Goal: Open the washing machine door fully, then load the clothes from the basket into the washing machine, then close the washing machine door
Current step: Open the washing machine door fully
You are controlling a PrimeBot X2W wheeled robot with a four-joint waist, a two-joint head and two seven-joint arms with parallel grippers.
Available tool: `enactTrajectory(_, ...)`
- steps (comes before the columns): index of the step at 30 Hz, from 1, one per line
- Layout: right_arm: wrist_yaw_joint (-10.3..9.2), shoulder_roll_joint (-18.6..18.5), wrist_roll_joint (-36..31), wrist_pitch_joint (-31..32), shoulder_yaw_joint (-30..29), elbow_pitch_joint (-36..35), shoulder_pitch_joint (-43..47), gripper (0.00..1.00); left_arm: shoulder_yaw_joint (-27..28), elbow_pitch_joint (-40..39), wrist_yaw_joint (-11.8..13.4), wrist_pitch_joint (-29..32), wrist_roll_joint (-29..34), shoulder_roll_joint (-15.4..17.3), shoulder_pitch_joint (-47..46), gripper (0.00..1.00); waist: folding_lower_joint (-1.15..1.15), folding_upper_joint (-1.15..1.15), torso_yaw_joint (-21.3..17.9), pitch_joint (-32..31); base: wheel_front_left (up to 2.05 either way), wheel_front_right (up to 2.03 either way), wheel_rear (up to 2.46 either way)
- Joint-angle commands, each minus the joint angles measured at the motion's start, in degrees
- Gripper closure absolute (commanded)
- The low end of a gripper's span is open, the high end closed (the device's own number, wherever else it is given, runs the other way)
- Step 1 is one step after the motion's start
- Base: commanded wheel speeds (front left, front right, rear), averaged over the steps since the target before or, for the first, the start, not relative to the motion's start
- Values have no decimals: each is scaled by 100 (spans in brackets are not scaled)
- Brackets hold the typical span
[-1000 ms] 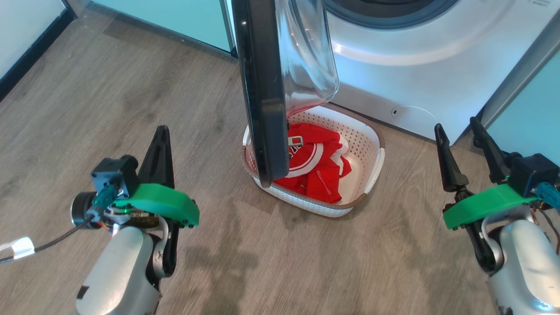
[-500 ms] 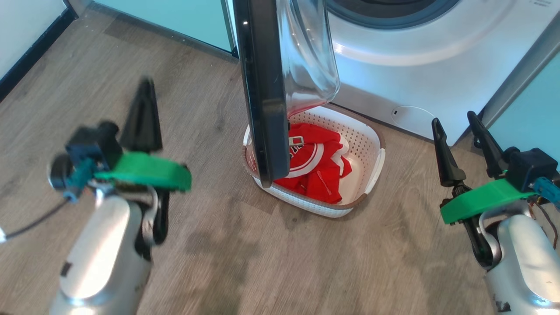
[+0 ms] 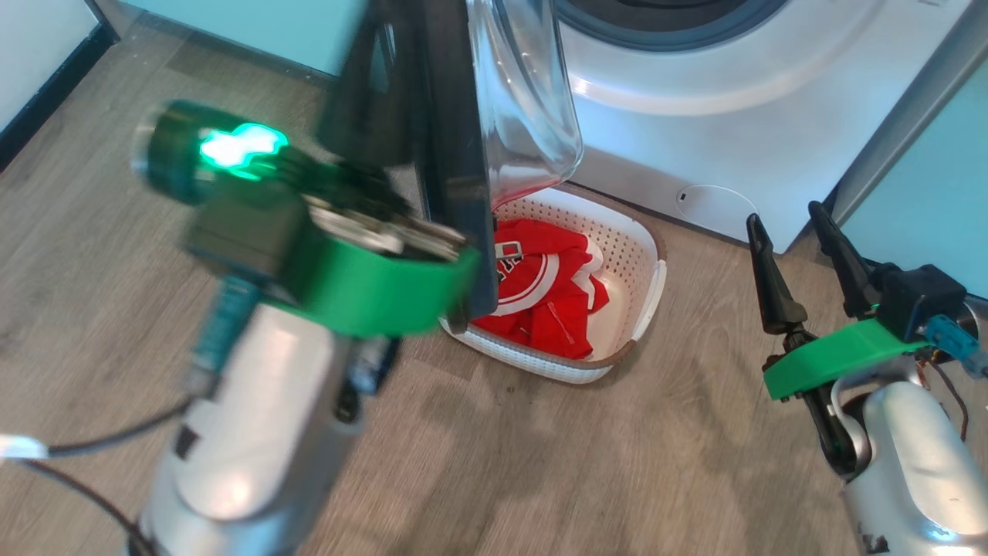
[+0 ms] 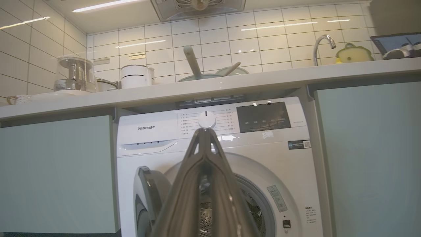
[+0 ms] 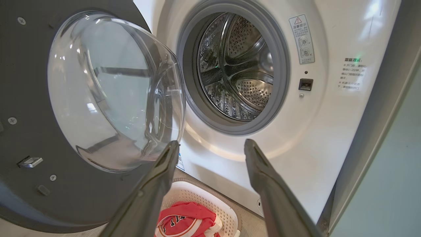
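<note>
Soft, light clothes (image 3: 548, 297) in the basket (image 3: 647, 270) probably suit a pinch on a raised fold; the right gripper (image 3: 783, 216) has its fingers wide, while the left gripper (image 4: 204, 133) has its fingers pressed together.

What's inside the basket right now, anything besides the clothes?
Red clothes with white trim lie heaped in the basket, and bare bottom shows on its right side. Nothing else is visible. The washing machine door covers the basket's left part and hides what lies there.

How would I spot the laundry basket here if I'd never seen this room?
Find the white front-loading washing machine. On the wooden floor before it, below its open black-rimmed glass door, sits a small cream-white perforated plastic basket. It alone holds bright red clothes.
</note>
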Motion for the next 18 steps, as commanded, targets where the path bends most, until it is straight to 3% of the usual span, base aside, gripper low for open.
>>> enactTrajectory(1,0,4,19,-51,139,-147,-186,0,119,-172,-30,-22,51,78,-227,100,0,0,-12,-4,0,0,0)
enactTrajectory(9,0,22,5,-51,174,-103,-197,0,-1257,121,-469,650,-241,-179,6,100,0,0,-62,-2,0,0,0)
enactTrajectory(18,0,4,-15,-51,160,-14,-219,0,-1890,651,-574,1203,-789,-235,545,100,0,0,-24,79,0,0,0)
